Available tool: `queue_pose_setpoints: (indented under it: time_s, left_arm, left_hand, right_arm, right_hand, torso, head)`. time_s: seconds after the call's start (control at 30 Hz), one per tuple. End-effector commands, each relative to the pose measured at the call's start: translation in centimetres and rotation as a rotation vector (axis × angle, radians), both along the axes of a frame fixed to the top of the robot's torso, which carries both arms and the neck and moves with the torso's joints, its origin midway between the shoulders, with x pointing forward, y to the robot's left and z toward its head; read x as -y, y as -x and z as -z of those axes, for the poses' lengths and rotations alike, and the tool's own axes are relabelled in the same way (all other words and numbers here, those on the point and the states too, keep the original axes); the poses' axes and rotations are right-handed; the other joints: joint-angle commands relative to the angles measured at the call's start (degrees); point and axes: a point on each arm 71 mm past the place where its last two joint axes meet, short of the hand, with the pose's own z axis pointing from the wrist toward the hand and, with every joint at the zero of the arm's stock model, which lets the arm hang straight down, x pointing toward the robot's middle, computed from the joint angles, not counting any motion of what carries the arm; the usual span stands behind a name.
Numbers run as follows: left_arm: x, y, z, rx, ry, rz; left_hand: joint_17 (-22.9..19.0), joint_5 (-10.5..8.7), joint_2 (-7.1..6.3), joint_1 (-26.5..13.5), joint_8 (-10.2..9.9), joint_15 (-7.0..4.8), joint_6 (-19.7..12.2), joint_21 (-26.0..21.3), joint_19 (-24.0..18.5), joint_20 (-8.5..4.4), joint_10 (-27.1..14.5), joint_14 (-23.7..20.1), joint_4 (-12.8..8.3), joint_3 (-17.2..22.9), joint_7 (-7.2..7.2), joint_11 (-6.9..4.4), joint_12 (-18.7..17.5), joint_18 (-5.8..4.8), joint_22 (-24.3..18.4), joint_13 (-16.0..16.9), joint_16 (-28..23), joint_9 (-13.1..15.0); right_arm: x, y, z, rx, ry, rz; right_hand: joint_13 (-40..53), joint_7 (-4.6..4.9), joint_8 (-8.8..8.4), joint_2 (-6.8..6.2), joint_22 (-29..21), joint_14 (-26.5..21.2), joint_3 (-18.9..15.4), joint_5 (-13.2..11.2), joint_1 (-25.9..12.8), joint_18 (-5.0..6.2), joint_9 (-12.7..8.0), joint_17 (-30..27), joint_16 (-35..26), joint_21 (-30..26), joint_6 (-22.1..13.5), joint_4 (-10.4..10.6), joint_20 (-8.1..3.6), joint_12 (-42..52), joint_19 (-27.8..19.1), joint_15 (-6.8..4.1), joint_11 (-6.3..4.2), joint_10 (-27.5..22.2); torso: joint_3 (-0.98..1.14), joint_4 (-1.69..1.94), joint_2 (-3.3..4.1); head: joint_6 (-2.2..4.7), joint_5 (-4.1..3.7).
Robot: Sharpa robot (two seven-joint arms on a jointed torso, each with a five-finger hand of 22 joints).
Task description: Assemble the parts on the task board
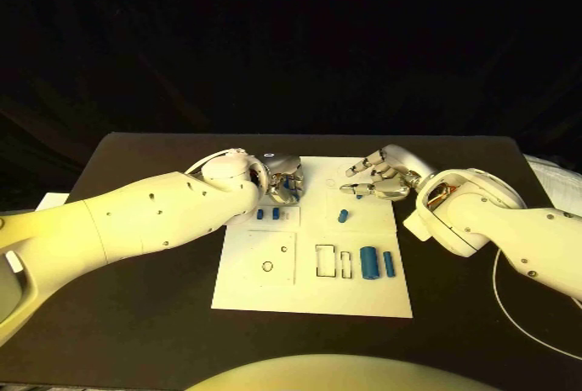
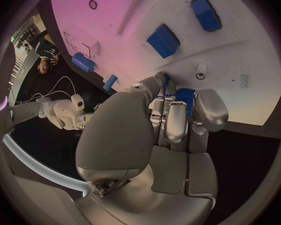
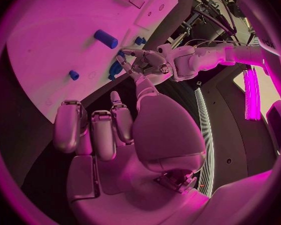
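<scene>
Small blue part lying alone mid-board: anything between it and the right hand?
Nothing visible. The small blue part lies on bare white task board, with the right hand hovering just beyond it.

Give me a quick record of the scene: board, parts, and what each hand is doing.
board: white task board in the middle of the black table
parts: two blue cylinders lying flat near the board's front right; small blue piece at centre; two small blue blocks at its left
left hand: over the board's far left corner, fingers curled; a grip cannot be told
right hand: over the far right edge, fingers apart, holding nothing
</scene>
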Motion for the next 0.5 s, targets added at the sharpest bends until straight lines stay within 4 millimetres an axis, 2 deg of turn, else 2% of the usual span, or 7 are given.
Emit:
queue_pose_setpoints:
  time_s: [0.03, 0.33, 0.5]
  left_arm:
    - [-0.1, 0.2, -0.5, 0.022, 0.056, 0.001]
    - [-1.8, 0.6, -2.0, -0.028, 0.159, -0.042]
    - [-3.4, 0.7, -2.4, -0.039, 0.179, -0.07]
  left_hand:
    - [-0.2, 0.35, -0.05, -1.0, -0.4, -0.22, 0.5, 0.4, 0.1, -0.06, 0.6, 1.5, -0.2, 0.7, 0.02, -0.05, -0.5, -0.62, 0.2, 0.0, 0.3, -0.1]
    - [-0.9, 0.29, -0.56, -2.3, -1.4, 0.08, 0.6, 1.0, 0.0, 0.12, 0.8, 1.3, -1.1, 1.9, 0.49, 0.28, -2.2, -0.74, 1.0, -0.2, 0.4, -0.6]
    - [-1.1, 0.28, -0.63, -2.4, -1.6, 0.13, 0.6, 1.5, 0.1, 0.18, 1.0, 1.3, -1.3, 2.2, 0.58, 0.34, -2.4, -0.83, 1.4, -0.1, 0.4, -0.6]
  right_arm:
    - [-0.2, 0.1, 0.0, 0.001, 0.002, -0.015]
    - [-0.1, 0.1, 0.0, 0.001, 0.003, -0.012]
    - [0.1, 0.1, 0.0, 0.001, 0.003, -0.01]
  right_hand:
    - [3.5, -0.02, 0.18, 0.42, 0.0, 3.7, 0.0, 0.3, 0.0, 0.42, 0.1, 4.8, -0.2, -0.3, 0.3, 0.4, -0.25, 0.2, -0.2, -0.16, -0.32, -0.2]
    - [3.5, -0.03, 0.2, 0.46, 0.0, 3.7, 0.0, 0.4, 0.1, 0.42, 0.1, 4.8, -0.2, -0.3, 0.3, 0.5, -0.25, 0.2, -0.2, -0.17, -0.33, -0.2]
    - [3.5, -0.03, 0.2, 0.46, 0.0, 3.7, 0.0, 0.4, 0.1, 0.42, 0.1, 4.8, -0.2, -0.3, 0.3, 0.5, -0.25, 0.2, -0.2, -0.17, -0.33, -0.2]
  torso:
    - [0.02, 0.05, -0.06]
    - [0.07, 0.11, -0.12]
    - [0.0, 0.17, -0.05]
  head:
    - [-0.01, -0.05]
    - [0.16, -0.13]
    - [0.29, -0.4]
